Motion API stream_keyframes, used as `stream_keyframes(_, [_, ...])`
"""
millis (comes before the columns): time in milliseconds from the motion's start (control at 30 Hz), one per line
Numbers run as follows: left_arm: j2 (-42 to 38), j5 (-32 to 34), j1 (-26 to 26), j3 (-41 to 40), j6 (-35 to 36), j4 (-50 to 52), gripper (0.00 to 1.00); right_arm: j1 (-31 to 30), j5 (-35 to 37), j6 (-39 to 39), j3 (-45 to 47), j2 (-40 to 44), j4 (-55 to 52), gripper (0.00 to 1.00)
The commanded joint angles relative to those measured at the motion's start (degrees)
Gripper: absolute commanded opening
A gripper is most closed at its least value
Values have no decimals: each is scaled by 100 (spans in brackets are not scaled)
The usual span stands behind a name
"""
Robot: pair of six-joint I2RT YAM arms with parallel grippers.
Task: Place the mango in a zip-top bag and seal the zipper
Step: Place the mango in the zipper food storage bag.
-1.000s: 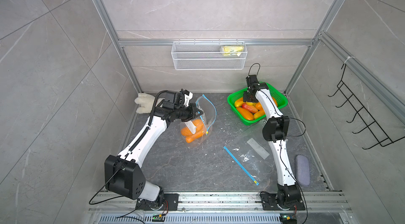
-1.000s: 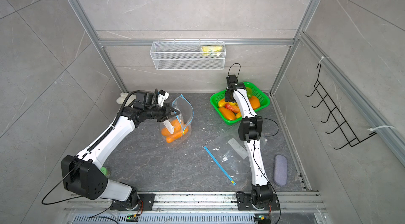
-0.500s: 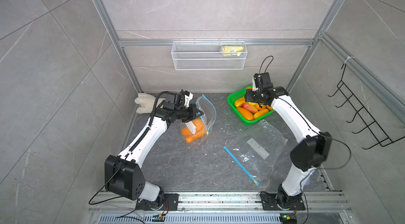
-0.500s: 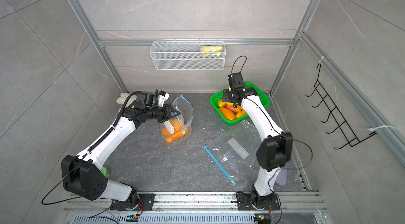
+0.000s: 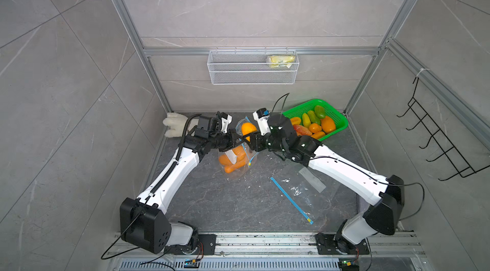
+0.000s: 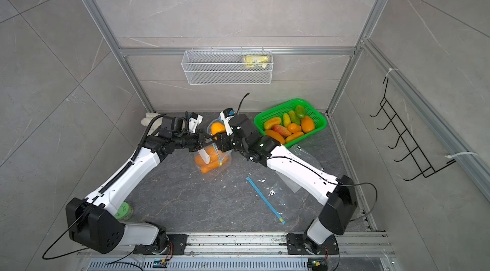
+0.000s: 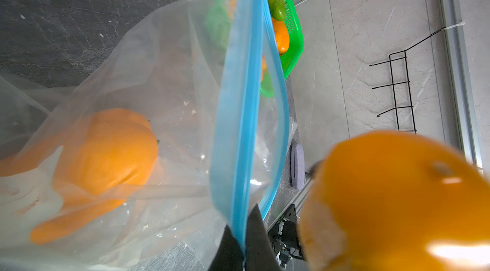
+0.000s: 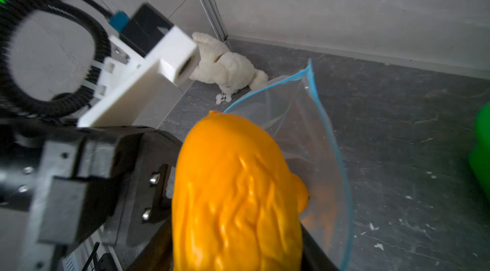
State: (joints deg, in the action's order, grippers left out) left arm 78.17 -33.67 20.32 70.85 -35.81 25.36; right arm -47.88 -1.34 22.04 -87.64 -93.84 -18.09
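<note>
- Since the earlier frame my right arm has swung off the green basket and across to the bag, bringing the mango with it; my left arm has held its place.
- Mango is clamped in the right tool, raised just over the mouth of the zip-top bag; as I read it, it is not yet inside.
- Left tool is pinched shut on the blue zipper rim, holding one lip up so the mouth gapes.
- To do this step well, I would lower the mango nose-first through the widest part of the gap; the two tools sit very close, so I would keep clear of the left one; I would let go only once the fruit is below the zipper; the left pinch must stay steady, since the film looks limp and could fold shut.
- Bag already holds orange produce, low down where the bag rests on the surface; room for one more looks snug.
- Green basket carries orange, green and red fruit.
- Second bag lies flat on the surface, apparently empty, well apart from the first.
- Wire basket on the back wall holds a yellow packet.
</note>
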Motion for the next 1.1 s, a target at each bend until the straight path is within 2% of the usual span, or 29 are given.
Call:
stream_keyframes(0, [-247, 5, 8, -51, 39, -14, 1, -53, 55, 253, -362, -404, 211, 36])
stream_keyframes(200, [-354, -34, 12, -99, 97, -11, 1, -95, 332, 373, -799, -984, -125, 36])
stream_keyframes(300, [-397, -28, 9, -80, 134, 50, 1, -98, 695, 458, -902, -1105, -309, 37])
stream_keyframes(700, [-509, 192, -9, 258, 261, 547, 0, -89, 1207, 491, -948, -1164, -670, 40])
stream_keyframes(767, [-513, 212, -10, 289, 246, 587, 0, -87, 1113, 488, -981, -1210, -662, 48])
stream_keyframes(867, [-519, 211, -10, 307, 246, 618, 0, -83, 960, 501, -1038, -1277, -626, 65])
stream_keyframes(1067, [-549, 273, -25, 314, 274, 740, 0, -87, 933, 410, -958, -993, -540, 79])
